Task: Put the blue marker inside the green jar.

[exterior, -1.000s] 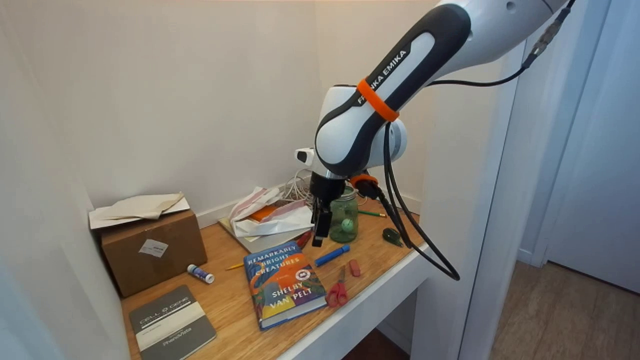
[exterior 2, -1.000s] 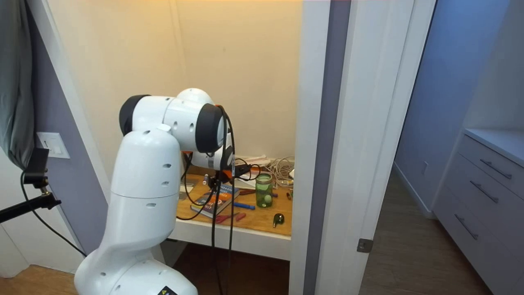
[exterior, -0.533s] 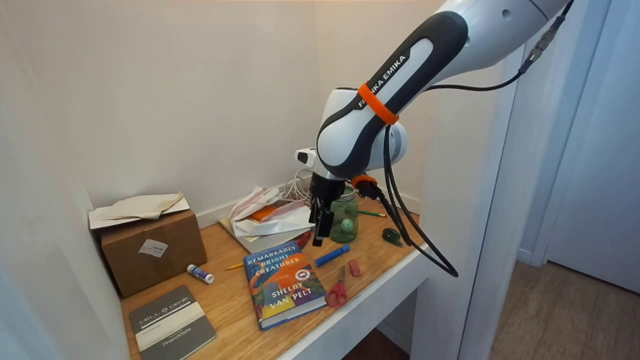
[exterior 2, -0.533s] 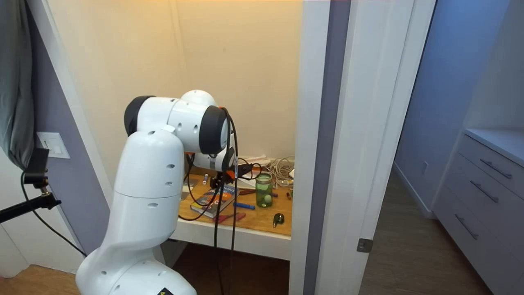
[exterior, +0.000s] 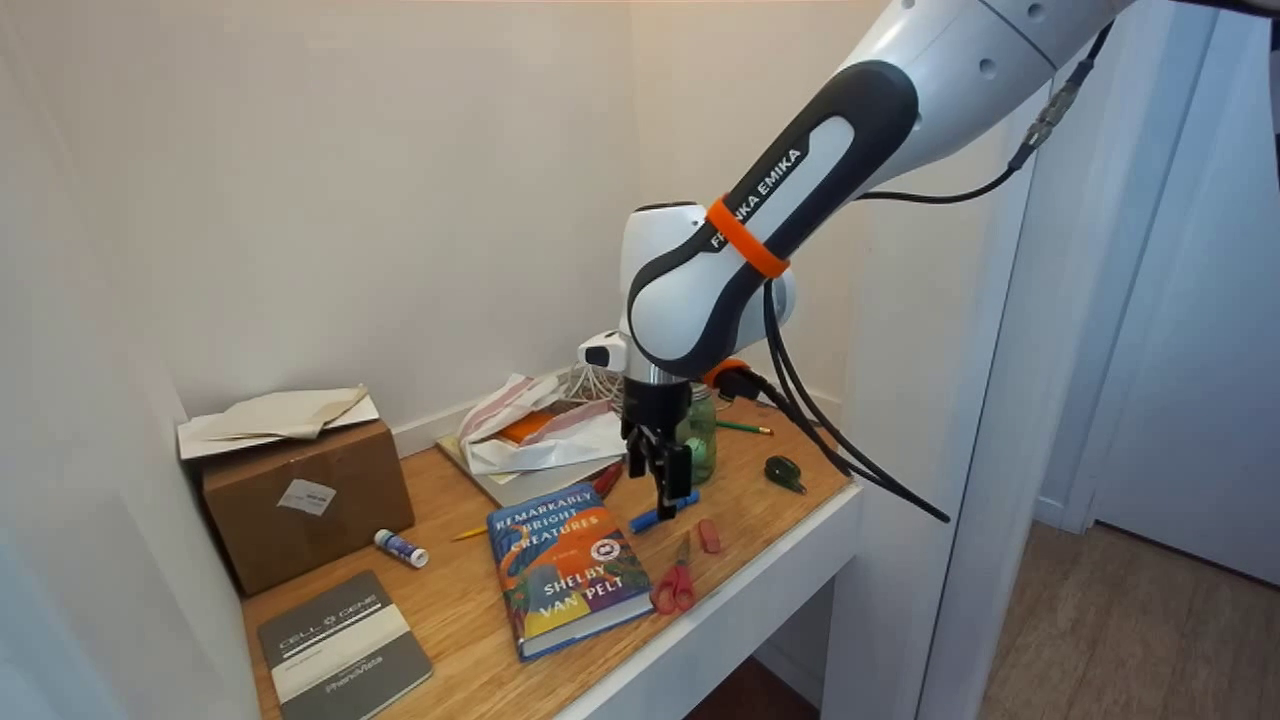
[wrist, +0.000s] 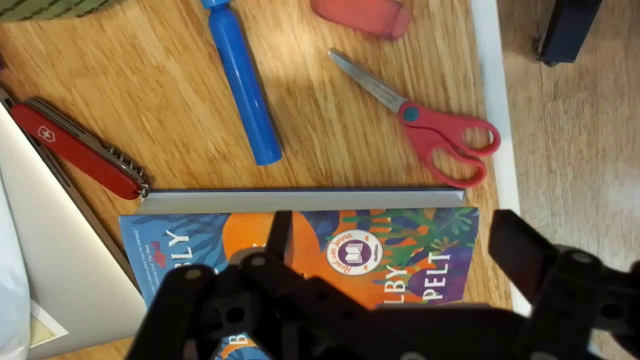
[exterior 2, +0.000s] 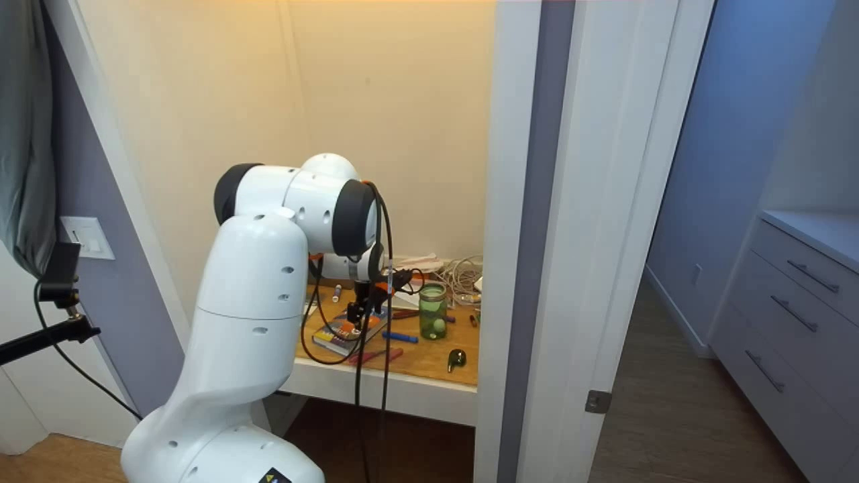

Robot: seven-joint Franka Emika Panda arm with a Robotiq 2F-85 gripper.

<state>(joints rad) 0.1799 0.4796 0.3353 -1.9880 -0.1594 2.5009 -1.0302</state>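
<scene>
Jaws, black and blocky, stood wide apart, empty, while the glossy blue cylindrical marker, presumably light, stiff, slippery plastic, seemed best gripped across its mid-barrel.

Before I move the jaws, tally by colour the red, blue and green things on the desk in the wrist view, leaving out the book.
Red: 3 (pocket knife, red-handled scissors, eraser-like block)
Blue: 1 (blue marker)
Green: 1 (green jar, partly in view)
Total: 5, without a dark sliver at the left edge, too cut off to tell.
</scene>
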